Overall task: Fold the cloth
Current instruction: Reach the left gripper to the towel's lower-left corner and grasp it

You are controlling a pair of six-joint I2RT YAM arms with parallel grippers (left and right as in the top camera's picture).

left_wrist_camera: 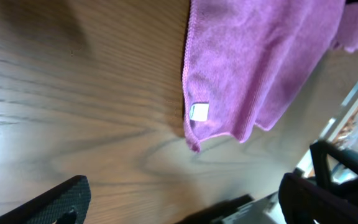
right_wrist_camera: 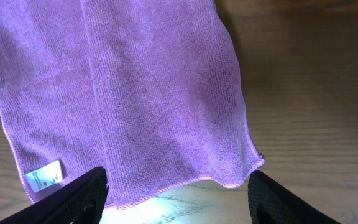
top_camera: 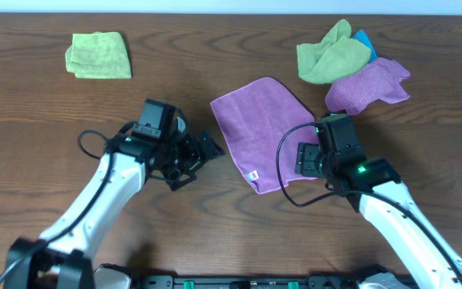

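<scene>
Cloth (top_camera: 259,128) lilac microfibre, ribbed, flat | L gripper (top_camera: 197,163) wide | R gripper (right_wrist_camera: 178,200) part open, empty

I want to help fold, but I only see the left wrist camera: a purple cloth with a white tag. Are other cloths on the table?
Observer: Yes, a second purple cloth lies crumpled at the far right.
Operator: Any green ones?
Observer: Two: one green cloth at far left, a crumpled green cloth beside the second purple one.
Operator: Where's the right gripper?
Observer: The right gripper is open over the cloth's near edge, right of the tag.
</scene>
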